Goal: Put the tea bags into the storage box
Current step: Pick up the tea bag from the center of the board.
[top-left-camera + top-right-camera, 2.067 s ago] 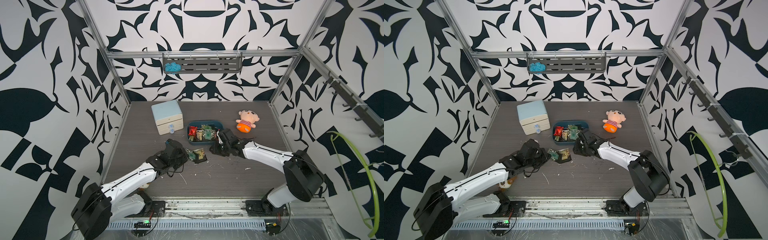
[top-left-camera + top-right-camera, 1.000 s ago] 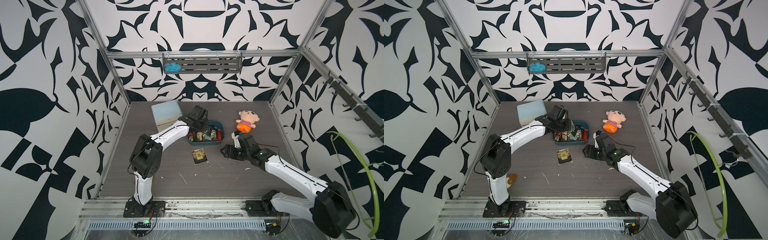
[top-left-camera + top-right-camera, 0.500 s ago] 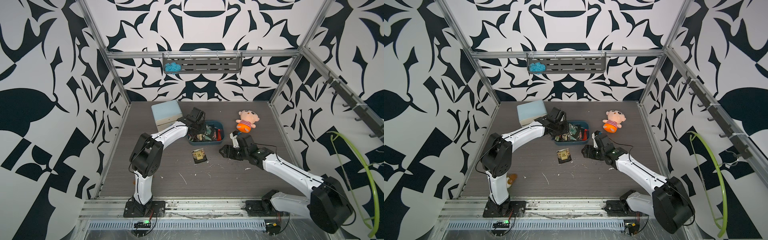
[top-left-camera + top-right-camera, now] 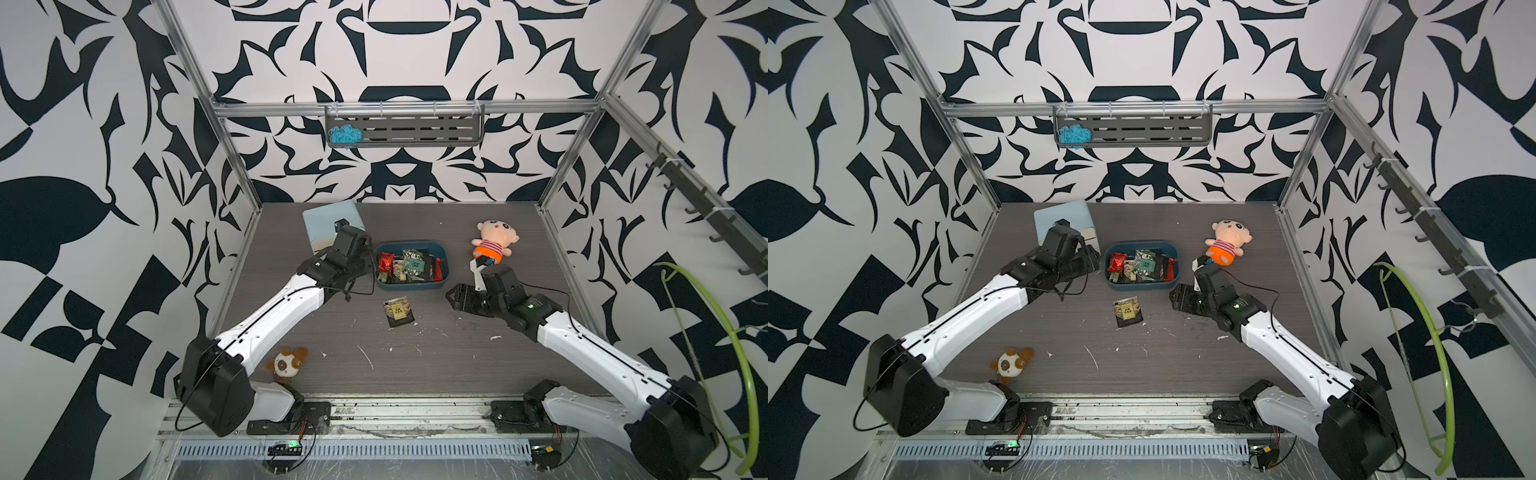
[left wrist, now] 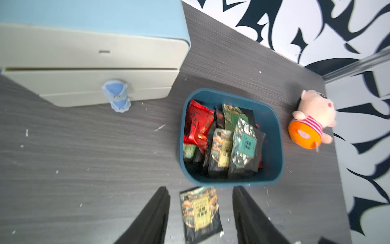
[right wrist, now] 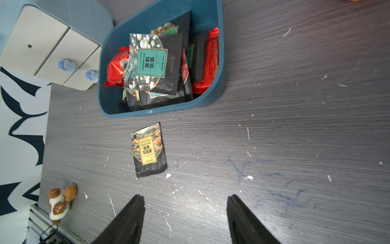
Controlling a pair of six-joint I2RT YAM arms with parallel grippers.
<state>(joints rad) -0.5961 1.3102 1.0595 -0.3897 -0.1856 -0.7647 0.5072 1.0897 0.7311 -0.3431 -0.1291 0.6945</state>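
Right wrist view gives the sharpest look. One loose bag (image 6: 148, 150) lies flat on the table (image 6: 295, 126) just beside the box (image 6: 160, 109), not touching it. It is black foil with an orange and gold picture and a yellow label reading OOLONG TEA.

Inside the box the tea bags (image 6: 150, 61) lie piled and overlapping. The top one is black with white flowers and a teal JASMINE TEA label, and red foil ones sit at both ends of the pile.

The right pincer (image 6: 185, 197) has its fingers apart with nothing between them, farther from the box than the loose bag.

Left wrist view is blurred and its labels cannot be read. It shows the left pincer (image 5: 200, 190) likewise apart and empty, with the loose bag seen through the gap, on the table. It also shows the cabinet (image 5: 84, 57) on one side of the box and the doll (image 5: 310, 122) on the other; the doll is all but out of the right wrist view.

In both top views the left pincer is by the box's cabinet end and the right pincer is off its doll end. A small plush (image 4: 286, 363) lies well apart from the box.
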